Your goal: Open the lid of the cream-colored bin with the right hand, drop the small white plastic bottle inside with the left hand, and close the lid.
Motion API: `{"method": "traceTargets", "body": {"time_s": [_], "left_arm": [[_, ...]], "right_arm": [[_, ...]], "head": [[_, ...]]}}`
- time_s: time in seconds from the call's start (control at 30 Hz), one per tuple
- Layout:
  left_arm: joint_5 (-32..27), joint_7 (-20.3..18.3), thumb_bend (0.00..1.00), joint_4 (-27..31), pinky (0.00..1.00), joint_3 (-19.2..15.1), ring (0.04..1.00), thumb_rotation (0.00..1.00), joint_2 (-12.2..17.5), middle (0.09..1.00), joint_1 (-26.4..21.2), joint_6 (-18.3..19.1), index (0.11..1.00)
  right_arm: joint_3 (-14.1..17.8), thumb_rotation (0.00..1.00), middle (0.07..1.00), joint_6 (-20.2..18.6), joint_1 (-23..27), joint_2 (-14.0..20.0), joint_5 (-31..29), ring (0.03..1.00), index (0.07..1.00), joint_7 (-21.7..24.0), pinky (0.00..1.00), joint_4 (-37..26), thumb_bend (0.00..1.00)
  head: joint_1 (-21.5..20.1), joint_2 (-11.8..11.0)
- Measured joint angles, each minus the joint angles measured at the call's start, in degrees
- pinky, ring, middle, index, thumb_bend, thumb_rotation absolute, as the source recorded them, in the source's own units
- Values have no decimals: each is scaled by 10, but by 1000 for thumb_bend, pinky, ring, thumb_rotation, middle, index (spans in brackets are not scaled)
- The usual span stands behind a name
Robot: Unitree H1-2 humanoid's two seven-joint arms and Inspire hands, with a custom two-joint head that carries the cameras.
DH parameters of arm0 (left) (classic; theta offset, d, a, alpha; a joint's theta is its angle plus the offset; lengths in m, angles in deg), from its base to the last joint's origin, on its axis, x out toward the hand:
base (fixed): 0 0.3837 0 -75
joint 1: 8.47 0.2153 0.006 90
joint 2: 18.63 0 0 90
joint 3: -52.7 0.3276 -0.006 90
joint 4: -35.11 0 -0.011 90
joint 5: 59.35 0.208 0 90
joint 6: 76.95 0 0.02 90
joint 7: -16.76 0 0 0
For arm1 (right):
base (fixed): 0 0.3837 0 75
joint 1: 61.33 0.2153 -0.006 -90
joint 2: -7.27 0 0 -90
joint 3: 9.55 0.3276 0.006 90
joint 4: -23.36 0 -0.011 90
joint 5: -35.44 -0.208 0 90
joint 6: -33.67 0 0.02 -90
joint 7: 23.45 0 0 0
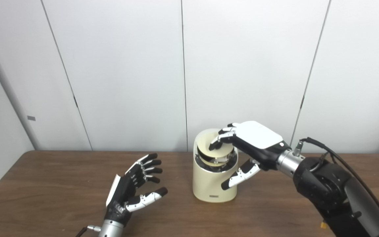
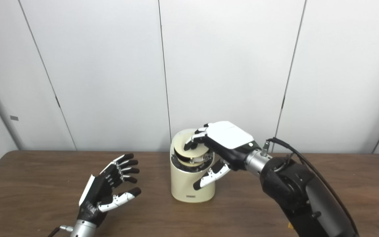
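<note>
Bin (image 1: 214,184), cream-colored, stands upright on the brown wooden table (image 1: 44,197), near mid-table and close to the white panel wall (image 1: 127,65). Its round lid (image 1: 220,149) is tilted inside the top opening, with dark interior showing along the lid's lower edge.

Right hand (image 1: 253,141) sits over the bin top, palm down. Its fingertips (image 1: 216,143) curl down onto the tilted lid and touch it. Thumb (image 1: 240,176) hangs below the fingers, lying along the outside of the bin's front wall on the bin's right side; whether it presses the wall or just clears it cannot be told. So the bin rim lies between fingers above and thumb below. Hand is not clasped around anything; the fingers are bent and pressing on the lid rather than gripping it.

Left hand (image 1: 133,189) is well apart from the bin, to its left, low over the table. Fingers spread and released, palm turned toward the bin, thumb (image 1: 148,198) extended below the fingers and pointing toward the bin. Nothing lies between its fingers and thumb.

White plastic bottle: not visible in either eye view; location cannot be told.
</note>
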Motion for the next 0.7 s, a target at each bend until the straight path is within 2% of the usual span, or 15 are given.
{"method": "traceTargets", "body": {"time_s": [0.17,0.5,0.7], "left_arm": [[0,0,766,1,597,0,713,128,-1,783,1,0,839],[0,1,772,10,590,1,708,130,-3,779,5,4,833],[0,1,758,17,586,2,706,113,-4,781,9,9,836]], "right_arm": [[0,456,714,10,-8,0,-2,878,711,4,946,0,715],[-9,466,686,41,-9,10,1,838,682,12,894,1,720],[-15,500,712,40,-9,10,13,874,712,23,945,0,727]], "head": [[0,4],[2,12],[3,18]]}}
